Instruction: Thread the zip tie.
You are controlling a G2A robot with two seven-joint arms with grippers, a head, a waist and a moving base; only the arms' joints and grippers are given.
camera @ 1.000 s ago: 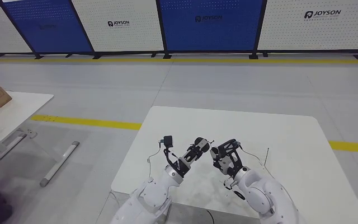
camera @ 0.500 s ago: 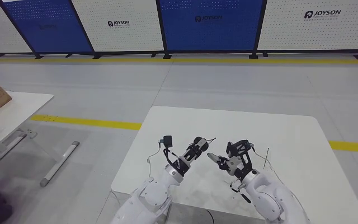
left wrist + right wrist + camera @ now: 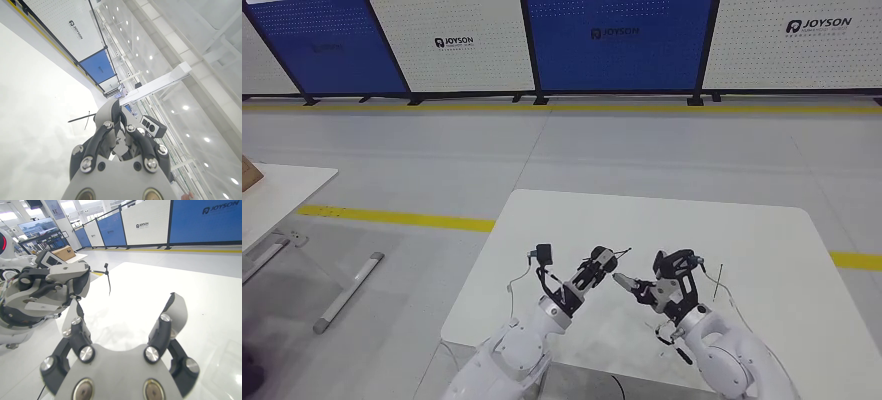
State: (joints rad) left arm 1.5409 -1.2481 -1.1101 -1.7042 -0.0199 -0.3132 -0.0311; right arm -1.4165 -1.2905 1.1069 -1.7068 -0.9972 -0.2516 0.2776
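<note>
Left gripper (image 3: 87, 271) is clamping one end of the black zip tie (image 3: 106, 272), which is projecting beyond its fingertips over the white table (image 3: 742, 230), lower centre of the top view. Right gripper (image 3: 125, 306) is hanging just beside it, fingers spread apart, clear of the tie.

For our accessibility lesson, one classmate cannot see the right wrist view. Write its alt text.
The left pincer, shut on a thin black zip tie, holds it above the white table, one end hanging down. In the foreground the right pincer is wide open and empty, apart from the tie.
</note>
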